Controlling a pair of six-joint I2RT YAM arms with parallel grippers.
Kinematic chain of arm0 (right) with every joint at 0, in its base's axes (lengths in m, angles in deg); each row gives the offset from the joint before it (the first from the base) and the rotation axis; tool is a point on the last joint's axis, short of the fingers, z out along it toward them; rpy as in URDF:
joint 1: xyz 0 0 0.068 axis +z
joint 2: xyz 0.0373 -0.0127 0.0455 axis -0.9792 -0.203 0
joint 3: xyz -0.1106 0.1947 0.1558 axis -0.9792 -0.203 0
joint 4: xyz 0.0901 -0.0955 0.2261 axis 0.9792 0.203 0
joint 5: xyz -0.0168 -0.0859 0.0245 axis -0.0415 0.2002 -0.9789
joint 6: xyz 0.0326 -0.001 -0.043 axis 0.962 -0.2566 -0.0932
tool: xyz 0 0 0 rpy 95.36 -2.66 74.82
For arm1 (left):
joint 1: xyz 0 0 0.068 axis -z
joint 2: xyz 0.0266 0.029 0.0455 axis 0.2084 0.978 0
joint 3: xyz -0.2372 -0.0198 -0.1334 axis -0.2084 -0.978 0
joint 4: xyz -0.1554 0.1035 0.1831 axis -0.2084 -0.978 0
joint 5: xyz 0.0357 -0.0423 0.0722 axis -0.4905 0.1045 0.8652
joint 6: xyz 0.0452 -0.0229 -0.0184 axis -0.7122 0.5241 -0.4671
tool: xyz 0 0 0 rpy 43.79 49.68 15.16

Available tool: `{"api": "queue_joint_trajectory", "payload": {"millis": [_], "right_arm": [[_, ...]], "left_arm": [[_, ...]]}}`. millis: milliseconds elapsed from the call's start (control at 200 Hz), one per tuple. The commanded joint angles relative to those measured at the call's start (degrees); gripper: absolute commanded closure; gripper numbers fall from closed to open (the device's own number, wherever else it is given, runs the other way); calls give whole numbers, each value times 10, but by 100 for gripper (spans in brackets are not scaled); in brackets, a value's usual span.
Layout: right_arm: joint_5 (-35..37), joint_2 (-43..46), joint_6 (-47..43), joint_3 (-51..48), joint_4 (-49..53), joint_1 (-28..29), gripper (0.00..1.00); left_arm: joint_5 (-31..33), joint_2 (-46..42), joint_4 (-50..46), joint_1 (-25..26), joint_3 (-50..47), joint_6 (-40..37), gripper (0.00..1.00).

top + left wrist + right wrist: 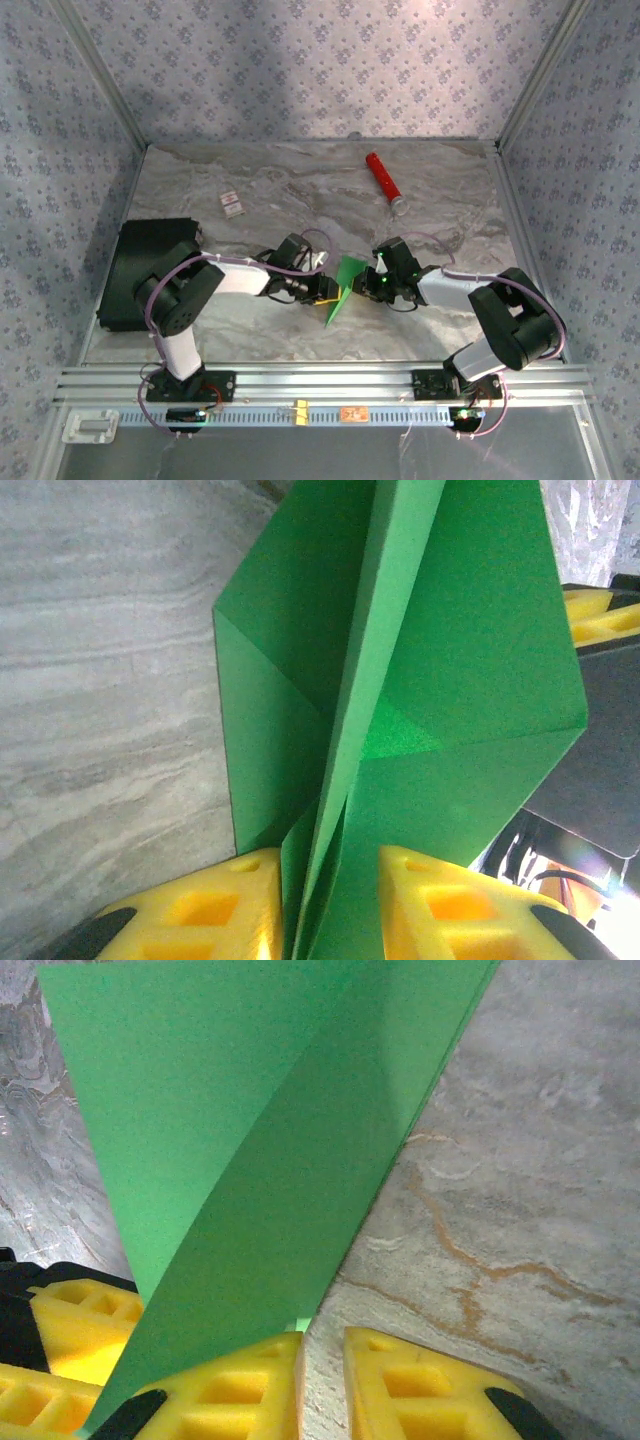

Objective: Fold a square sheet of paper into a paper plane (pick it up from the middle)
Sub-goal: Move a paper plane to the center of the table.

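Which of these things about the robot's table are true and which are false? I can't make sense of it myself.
1. The green paper lies flat on the table as a plain square. False: it is creased with folds and sits between the two arms.
2. The left gripper has the paper between its yellow fingers. True.
3. A red cylinder lies on the table beyond the arms. True.
4. The black flat box sits at the right edge of the table. False: it is at the left edge, beside the left arm.
5. The red cylinder rests on the paper. False: they lie well apart.
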Motion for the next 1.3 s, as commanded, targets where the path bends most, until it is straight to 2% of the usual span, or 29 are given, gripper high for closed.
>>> {"api": "queue_joint_trajectory", "payload": {"millis": [0,120,245,405,495,745,849,1039,1294], "right_arm": [[-4,-10,5,1,6,0,81],[-5,-10,6,1,4,0,81],[-7,-10,7,2,3,-1,81],[-2,-2,8,3,10,-5,81],[10,17,8,3,22,-7,80],[21,45,-2,9,45,-12,79],[22,41,-1,13,45,-10,79],[27,41,2,18,43,-6,79],[31,46,5,21,44,-1,79]], "left_arm": [[-17,6,-3,5,12,-15,72],[-18,5,-7,7,15,-19,76],[-16,0,-11,10,20,-25,85],[14,-30,-21,13,21,-31,91],[66,-61,-47,15,20,-42,94],[315,-151,-196,35,35,-77,95],[380,-159,-251,41,48,-80,95],[417,-152,-291,46,58,-73,95],[421,-133,-303,54,66,-66,93]]}}
